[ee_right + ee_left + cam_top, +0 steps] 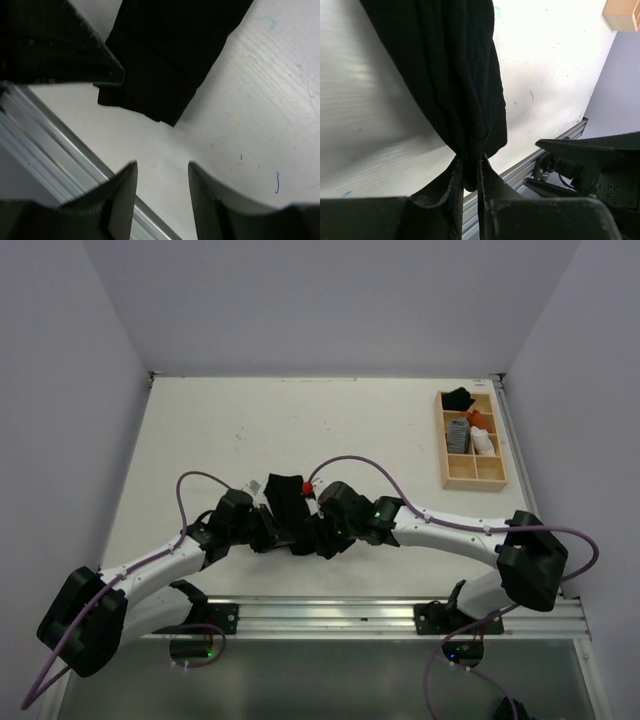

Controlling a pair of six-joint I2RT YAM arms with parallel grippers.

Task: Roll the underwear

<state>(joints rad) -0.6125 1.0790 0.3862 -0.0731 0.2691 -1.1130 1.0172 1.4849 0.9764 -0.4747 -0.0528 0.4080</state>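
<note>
A wide white table [300, 430] is seen, flat and a little scuffed. A metal rail [350, 615] is fixed along its near edge. The left arm [150, 575] and the right arm [460, 525] are bent in toward the middle, so that their tips are brought close together. A wooden tray [472, 480] with small boxes in it is set far off at the right, well apart from the work.

The underwear [283, 495] is found between the two arm tips, near the rail. It is black, soft and plain, with loose folds and a thicker band at one end. Its long side is stretched straight away from the left pincer [470, 170], out toward the far side of the table. One bunched end is squeezed tight between the left pincer's two fingers. Whether the rest is laid flat or lifted a bit cannot be told.

The right pincer [162, 172] is spread apart, and nothing is held in it. The banded end of the cloth is seen just ahead of it and a little to one side, not touched. The left arm is the nearer one, but the free end would likely be reached by the right.

Tiny blue marks [276, 182] are dotted on the table.
</note>
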